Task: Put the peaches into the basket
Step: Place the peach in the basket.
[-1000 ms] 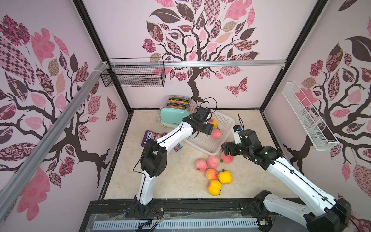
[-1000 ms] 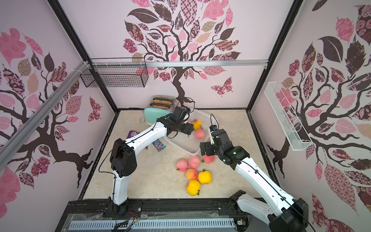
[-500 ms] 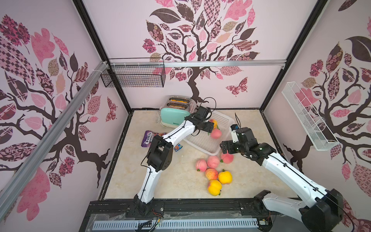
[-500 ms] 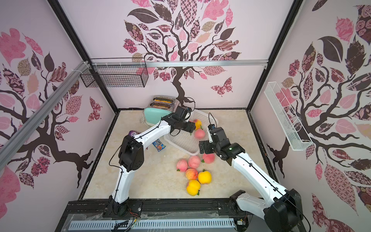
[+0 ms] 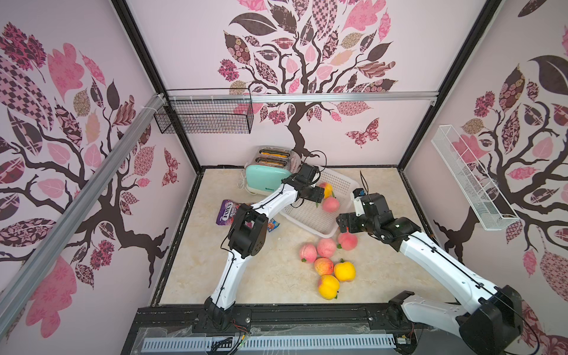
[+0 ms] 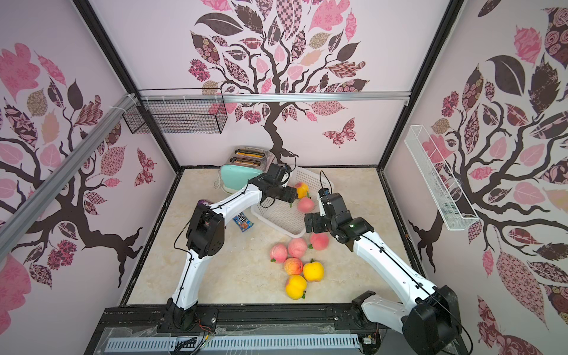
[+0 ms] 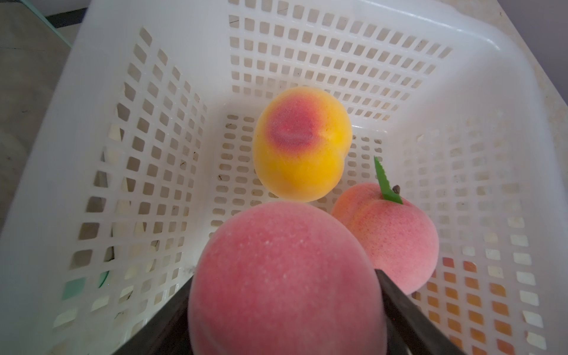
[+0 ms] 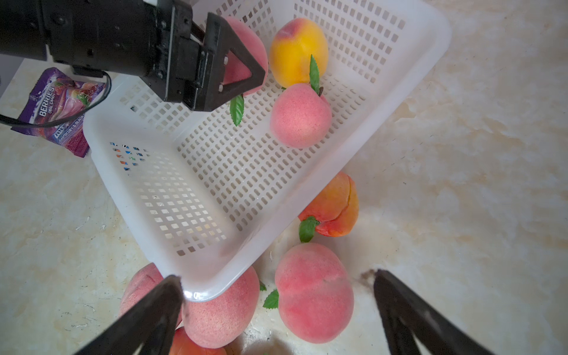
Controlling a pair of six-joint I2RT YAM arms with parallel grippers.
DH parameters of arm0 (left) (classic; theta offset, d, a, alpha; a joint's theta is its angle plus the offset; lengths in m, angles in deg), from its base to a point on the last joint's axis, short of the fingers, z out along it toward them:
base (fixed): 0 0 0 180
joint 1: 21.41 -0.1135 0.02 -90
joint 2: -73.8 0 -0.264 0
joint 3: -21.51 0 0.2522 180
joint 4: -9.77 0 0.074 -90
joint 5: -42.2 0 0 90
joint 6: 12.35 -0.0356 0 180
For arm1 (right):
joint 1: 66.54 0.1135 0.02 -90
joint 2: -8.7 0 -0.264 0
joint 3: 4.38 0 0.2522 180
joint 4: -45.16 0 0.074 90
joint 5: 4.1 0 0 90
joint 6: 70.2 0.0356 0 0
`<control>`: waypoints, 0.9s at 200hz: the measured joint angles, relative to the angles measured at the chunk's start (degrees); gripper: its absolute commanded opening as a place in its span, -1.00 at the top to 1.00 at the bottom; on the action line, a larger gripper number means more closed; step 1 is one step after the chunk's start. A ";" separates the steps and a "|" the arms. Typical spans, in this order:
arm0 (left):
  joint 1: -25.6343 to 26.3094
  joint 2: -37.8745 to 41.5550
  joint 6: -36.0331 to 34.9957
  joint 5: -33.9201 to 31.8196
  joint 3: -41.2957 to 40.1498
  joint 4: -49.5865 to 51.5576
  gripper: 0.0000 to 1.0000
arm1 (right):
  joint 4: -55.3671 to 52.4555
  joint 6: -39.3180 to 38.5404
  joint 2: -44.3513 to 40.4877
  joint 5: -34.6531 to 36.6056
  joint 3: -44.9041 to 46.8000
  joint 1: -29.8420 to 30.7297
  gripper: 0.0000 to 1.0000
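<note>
Left gripper (image 7: pixel 285 295): jaws clamped on a pink peach (image 7: pixel 276 261), held low inside the basket (image 8: pixel 101 129), next to a yellow peach (image 7: pixel 302 153) and a leafed pink peach (image 7: pixel 390 236) lying there. Step in hand looks like drop-off three. Next: open, lift clear of the rim.

Right gripper (image 8: pixel 276 279): jaws wide apart, empty, above a tabletop peach (image 8: pixel 313 292) just beside the basket corner. It needs to descend and close without hitting the rim. Seven peaches sit on the tabletop (image 5: pixel 261 276).

Purple candy bag (image 8: pixel 52 101) reads "BERRIES OVAL CANDY".
</note>
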 measured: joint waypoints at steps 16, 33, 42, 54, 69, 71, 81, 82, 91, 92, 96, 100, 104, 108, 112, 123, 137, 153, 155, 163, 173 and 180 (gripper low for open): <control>0.00 -0.50 0.11 0.46 0.81 0.00 -0.51 | 0.31 0.00 0.00 0.00 0.11 -0.11 -0.99; -0.02 -1.11 0.20 0.87 1.49 -0.09 -0.52 | 1.05 -0.09 0.00 0.00 0.52 -0.11 -0.99; -0.02 -1.46 0.22 0.98 1.81 -0.11 -0.52 | 1.20 -0.20 0.00 0.00 0.70 -0.13 -0.99; -0.02 -1.88 0.22 1.07 1.90 -0.17 -0.52 | 1.64 -0.28 -0.17 0.02 1.16 -0.17 -0.99; -0.02 -2.38 0.22 1.14 1.90 -0.17 -0.52 | 2.10 -0.46 -0.66 0.04 2.01 -0.28 -0.99; -0.02 -2.40 0.22 1.16 1.90 -0.17 -0.51 | 2.19 -0.46 -0.72 0.04 2.12 -0.31 -0.99; -0.02 -2.62 0.24 1.18 1.90 -0.13 -0.52 | 2.49 -0.61 -1.29 0.02 2.95 -0.39 -0.99; -0.02 -2.64 0.24 1.20 1.90 -0.13 -0.52 | 2.51 -0.66 -1.33 0.02 3.02 -0.39 -0.99; -0.02 -2.82 0.26 1.22 1.90 -0.07 -0.52 | 2.80 -0.68 -1.90 0.02 3.78 -0.44 -0.99; -0.02 -2.82 0.26 1.22 1.90 -0.07 -0.52 | 2.82 -0.68 -1.99 0.02 3.91 -0.44 -0.99; -0.02 -2.82 0.26 1.22 1.90 -0.07 -0.52 | 2.84 -0.74 -2.21 0.02 4.15 -0.44 -0.99; -0.02 -2.82 0.28 1.22 1.90 -0.07 -0.52 | 2.84 -0.79 -2.38 0.02 4.35 -0.44 -0.99; -0.02 -2.82 0.28 1.22 1.90 -0.07 -0.52 | 2.82 -0.83 -2.49 0.02 4.48 -0.44 -0.99; -0.02 -2.82 0.31 1.22 1.90 -0.07 -0.52 | 2.84 -0.83 -2.58 0.02 4.55 -0.44 -0.99; -0.02 -2.82 0.33 1.22 1.92 -0.07 -0.52 | 2.89 -0.85 -2.60 0.00 4.57 -0.44 -0.99; -0.02 -2.95 0.44 1.22 2.21 0.09 -0.53 | 3.04 -0.85 -2.62 0.02 4.57 -0.44 -0.99; -0.04 -3.43 0.52 1.25 3.04 0.15 -0.54 | 3.30 -0.85 -2.67 0.00 4.59 -0.44 -0.99; -0.11 -3.80 0.66 1.27 3.69 0.46 -0.54 | 3.54 -0.85 -2.99 0.00 4.68 -0.44 -0.99; -0.13 -3.85 0.68 1.27 3.74 0.48 -0.54 | 3.61 -0.87 -3.06 0.00 4.72 -0.44 -0.99; -0.15 -3.89 0.72 1.27 3.80 0.48 -0.55 | 3.76 -0.85 -3.41 0.00 4.90 -0.44 -0.99; -0.20 -3.91 0.83 1.27 3.80 0.52 -0.55 | 3.87 -0.85 -3.85 0.00 5.20 -0.44 -0.99; -0.24 -3.91 0.87 1.29 3.80 0.52 -0.55 | 3.89 -0.85 -4.04 0.00 5.35 -0.44 -0.99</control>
